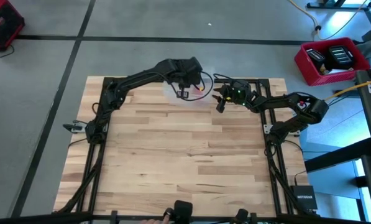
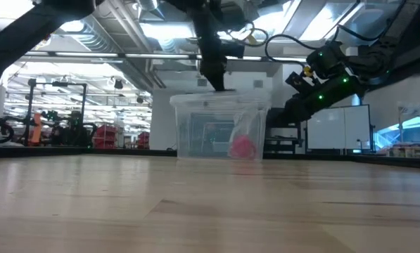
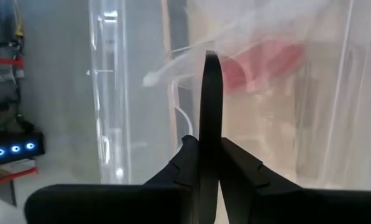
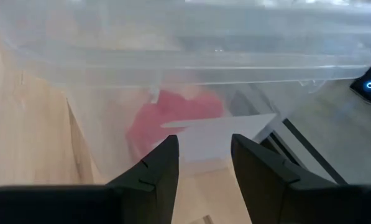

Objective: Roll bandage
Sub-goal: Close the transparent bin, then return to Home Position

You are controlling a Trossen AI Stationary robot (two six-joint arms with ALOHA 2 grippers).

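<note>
A clear plastic box [image 2: 220, 130] stands on the table at its far middle. The red bandage [image 2: 243, 147] lies inside it as a small lump, beside crinkled clear plastic; it also shows through the wall in the left wrist view [image 3: 266, 59] and the right wrist view [image 4: 173, 115]. My left gripper [image 1: 184, 87] comes down on the box's top and is shut and empty. My right gripper [image 1: 221, 102] is open and empty, just to the right of the box, pointing at its side [image 4: 204, 155]. My left gripper holds nothing between its two fingers [image 3: 241, 165], shut together over the box. The fingers come from above, pointing down [image 2: 215, 81]. The box sits upright with its bottom on the table.
The box stands close to the table's far edge [image 1: 185, 77]. The wide wooden table top [image 1: 185, 155] lies toward the near side. A red crate [image 1: 331, 59] stands on the floor beyond the right arm.
</note>
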